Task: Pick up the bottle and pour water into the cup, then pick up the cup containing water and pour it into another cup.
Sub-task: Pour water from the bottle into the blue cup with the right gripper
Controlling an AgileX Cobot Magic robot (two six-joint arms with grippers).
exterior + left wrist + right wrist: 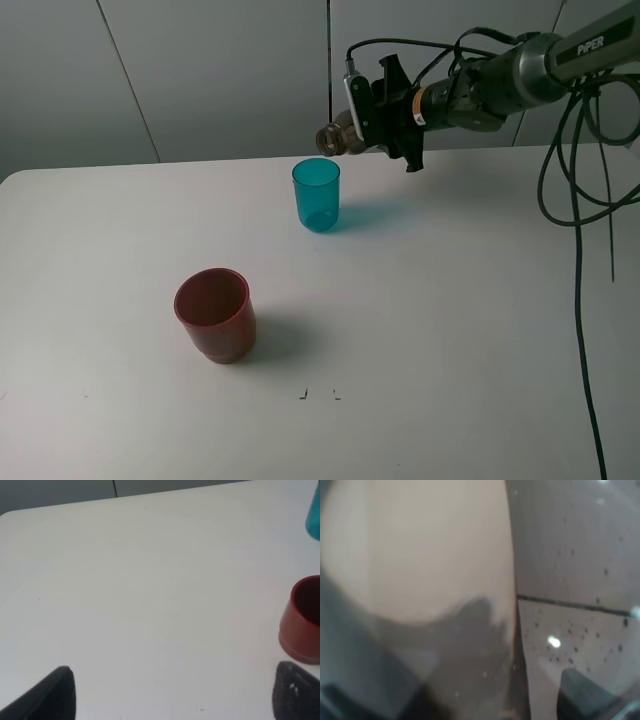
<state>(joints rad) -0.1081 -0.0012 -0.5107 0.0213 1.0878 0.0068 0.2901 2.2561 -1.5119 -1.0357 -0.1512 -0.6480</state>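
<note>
The smoky bottle (338, 136) lies tipped on its side in the air, its open neck just above and behind the rim of the teal cup (316, 194). My right gripper (378, 108) is shut on the bottle's body, and that body (420, 580) fills the right wrist view. The other cup, squat and red-brown (214, 314), stands upright nearer the front left, apart from the teal one. In the left wrist view my left gripper (172, 700) is open with nothing between its fingertips (50, 695), well above the bare table. There the red cup (302, 620) and a sliver of the teal cup (314, 515) show at the edge.
The white table (450, 330) runs back to a grey panelled wall. Black cables (580, 200) hang down at the right from the right arm. Two small dark marks (318, 394) sit on the table near the front middle.
</note>
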